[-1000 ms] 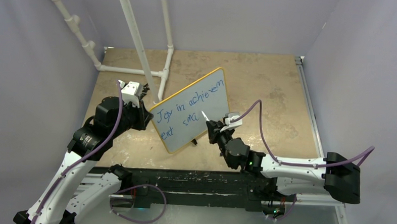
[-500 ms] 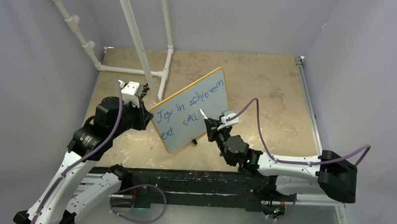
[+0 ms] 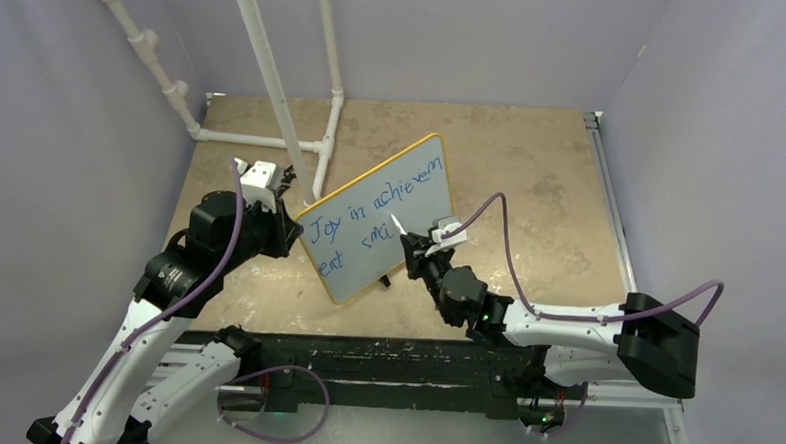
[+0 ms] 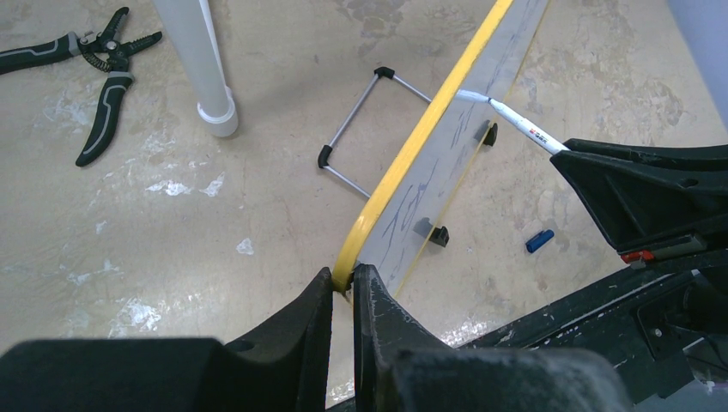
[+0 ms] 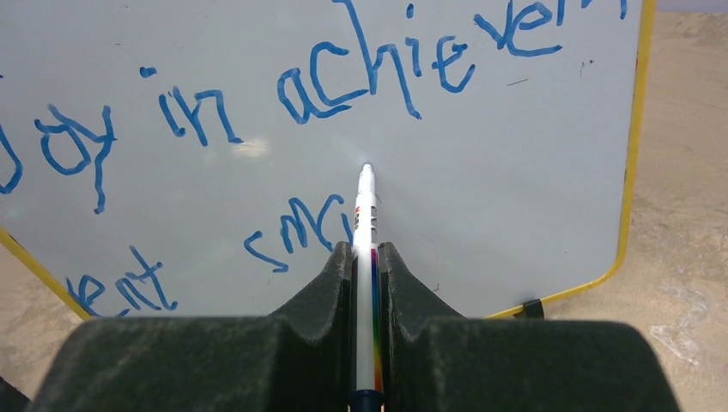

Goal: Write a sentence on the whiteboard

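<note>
The left claw (image 4: 343, 283) clamps the whiteboard (image 3: 410, 198) by its yellow rim while the right claw (image 5: 367, 257) grips a marker (image 5: 367, 206), tip on the board beside the sentence (image 5: 369, 69)

black-handled pliers (image 4: 112, 58) left of a white pipe (image 4: 193, 51), small blue cap (image 4: 539, 241) on the tan tabletop (image 4: 215, 215)
</note>
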`<state>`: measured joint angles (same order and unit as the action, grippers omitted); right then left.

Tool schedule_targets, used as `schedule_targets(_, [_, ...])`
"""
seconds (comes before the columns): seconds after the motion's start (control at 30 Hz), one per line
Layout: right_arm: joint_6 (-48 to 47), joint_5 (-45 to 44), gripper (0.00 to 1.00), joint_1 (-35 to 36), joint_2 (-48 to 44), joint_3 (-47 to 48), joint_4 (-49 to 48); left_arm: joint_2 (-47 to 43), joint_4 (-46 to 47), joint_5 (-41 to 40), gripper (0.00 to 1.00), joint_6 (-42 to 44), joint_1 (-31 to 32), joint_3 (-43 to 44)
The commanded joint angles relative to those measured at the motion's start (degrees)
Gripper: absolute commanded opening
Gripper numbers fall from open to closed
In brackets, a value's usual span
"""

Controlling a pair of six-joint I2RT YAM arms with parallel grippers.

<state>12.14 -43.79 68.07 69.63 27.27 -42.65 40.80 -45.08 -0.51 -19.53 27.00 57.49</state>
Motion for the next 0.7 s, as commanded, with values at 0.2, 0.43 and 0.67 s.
schedule_targets(0.2, [8.25, -0.05, 0.00, -0.46, -0.04, -1.59, 4.74, 0.25, 0.40, 0.25, 0.00, -0.51, -0.11, 1.83])
schedule_targets(0.43, [11.75, -0.13, 0.00, -0.40, -0.13, -2.93, 7.05, 0.25, 0.44, 0.25, 0.00, -0.65, -0.11, 1.71])
schedule_targets(0.67, [10.11, -3.19, 0.00, -0.40, -0.81, -1.29, 8.27, -0.01, 0.40, 0.25, 0.00, -0.79, -0.11, 1.59])
